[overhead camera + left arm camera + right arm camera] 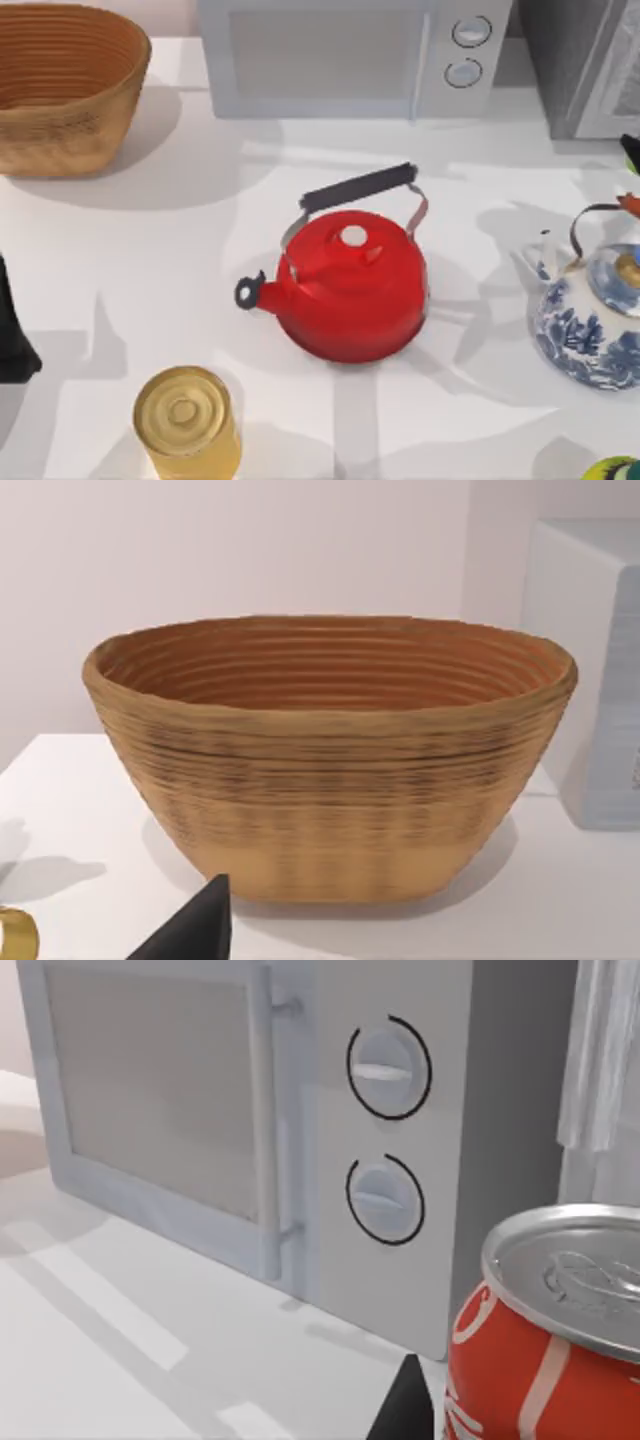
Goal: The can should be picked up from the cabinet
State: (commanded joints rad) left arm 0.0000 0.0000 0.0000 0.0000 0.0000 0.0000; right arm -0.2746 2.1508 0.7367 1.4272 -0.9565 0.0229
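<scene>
The can is red and white with a silver lid. It sits close under the right wrist camera, and one dark finger rests against its side. My right gripper is at the table's right edge, in front of the cabinet, shut on the can. The can is out of the top camera's view. The cabinet is dark grey and speckled, and its pale door stands beside the microwave. My left arm is parked at the left edge.
A white microwave stands at the back. A woven basket is at the back left and a red kettle in the middle. A blue-and-white teapot is at the right, a gold-yellow can at the front left.
</scene>
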